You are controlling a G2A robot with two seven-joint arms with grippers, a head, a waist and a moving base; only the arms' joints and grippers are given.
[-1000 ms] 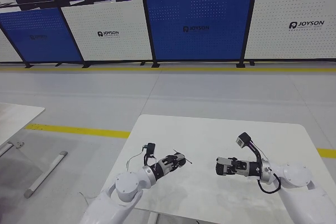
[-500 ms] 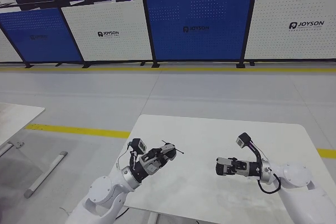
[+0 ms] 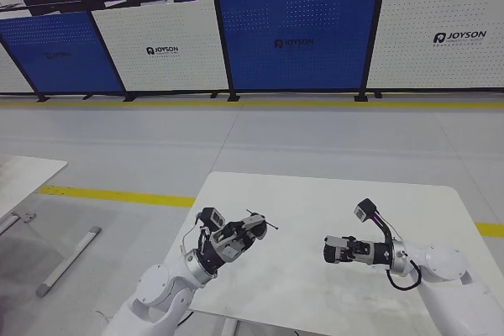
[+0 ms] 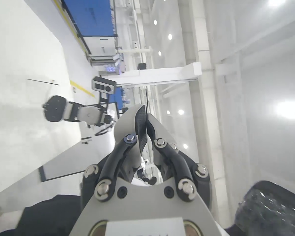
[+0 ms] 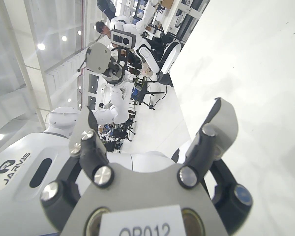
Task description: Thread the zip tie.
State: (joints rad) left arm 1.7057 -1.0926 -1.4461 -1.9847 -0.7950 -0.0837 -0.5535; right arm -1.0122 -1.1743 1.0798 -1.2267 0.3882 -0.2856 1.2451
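The left gripper (image 4: 145,115) pinches the zip tie (image 4: 146,98), likely light and whippy. The wide-open right gripper (image 5: 154,114) should grasp near its tip.

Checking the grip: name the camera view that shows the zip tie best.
The left wrist view: the zip tie stands close up, clamped in the left pincer. The top view shows it as a thin line across that pincer; the right wrist view, small and far off.
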